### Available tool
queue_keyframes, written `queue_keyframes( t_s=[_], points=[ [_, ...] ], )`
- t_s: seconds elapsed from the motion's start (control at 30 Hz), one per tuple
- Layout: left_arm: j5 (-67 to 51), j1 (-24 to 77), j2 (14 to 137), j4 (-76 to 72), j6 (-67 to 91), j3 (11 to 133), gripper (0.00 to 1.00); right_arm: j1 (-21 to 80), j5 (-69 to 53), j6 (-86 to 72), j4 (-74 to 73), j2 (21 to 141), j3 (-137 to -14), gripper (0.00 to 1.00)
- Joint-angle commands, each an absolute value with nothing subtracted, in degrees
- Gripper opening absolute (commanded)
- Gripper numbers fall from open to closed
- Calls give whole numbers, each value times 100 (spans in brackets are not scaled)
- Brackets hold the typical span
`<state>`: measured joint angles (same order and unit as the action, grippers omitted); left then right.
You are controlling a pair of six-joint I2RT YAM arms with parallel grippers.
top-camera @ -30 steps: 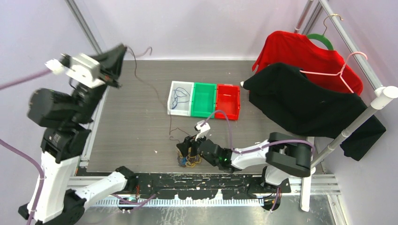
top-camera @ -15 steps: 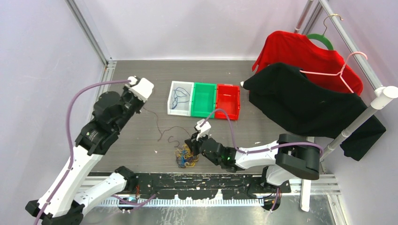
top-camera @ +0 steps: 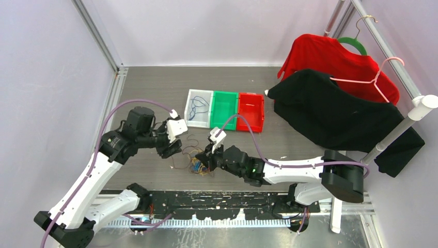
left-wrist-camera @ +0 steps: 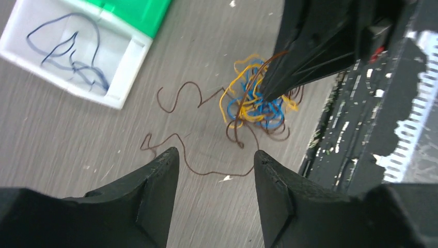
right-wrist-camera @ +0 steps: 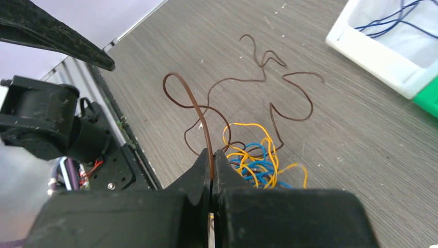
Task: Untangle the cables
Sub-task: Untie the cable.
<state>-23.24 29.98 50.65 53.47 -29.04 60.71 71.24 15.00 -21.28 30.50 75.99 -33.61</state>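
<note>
The right fingers [right-wrist-camera: 202, 168] are pinched shut on a thin brown cable [right-wrist-camera: 205, 129], which loops up ahead of their tips. Just beyond those tips, a tangle of blue and orange-yellow cables [right-wrist-camera: 255, 163] lies on the grey surface [right-wrist-camera: 361, 129]. The left fingers [left-wrist-camera: 160, 181] stand apart, holding nothing, above the cable's loose coils.

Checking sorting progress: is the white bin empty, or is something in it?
Not empty: the white bin holds thin blue cable, lying loose on its floor.
</note>
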Motion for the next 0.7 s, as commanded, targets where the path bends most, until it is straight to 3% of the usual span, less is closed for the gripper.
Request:
queue_keyframes(
  t_s=[0.0,0.13,0.3,0.4,0.57,0.67],
  points=[
    [-3551,2978,5042,5254,-3160,6148,55,7110,863,-1987,2963,7454,-3747,1],
    [-4247,2987,5184,5666,-3603,6196,55,7106,692,-2025,2914,7558,-3926,1],
    [-4300,2997,5383,6418,-4564,6186,53,7105,527,-2082,2956,7715,-4047,1],
    [-4167,2997,5388,6136,-4529,6063,50,7104,396,-2115,2931,7835,-4156,1],
    [-4036,3010,5264,5416,-4235,5904,37,7107,294,-2144,2941,7943,-4303,1],
    [-3986,3047,5430,5510,-4205,5953,23,7106,318,-2162,3026,7963,-4333,1]
  ],
)
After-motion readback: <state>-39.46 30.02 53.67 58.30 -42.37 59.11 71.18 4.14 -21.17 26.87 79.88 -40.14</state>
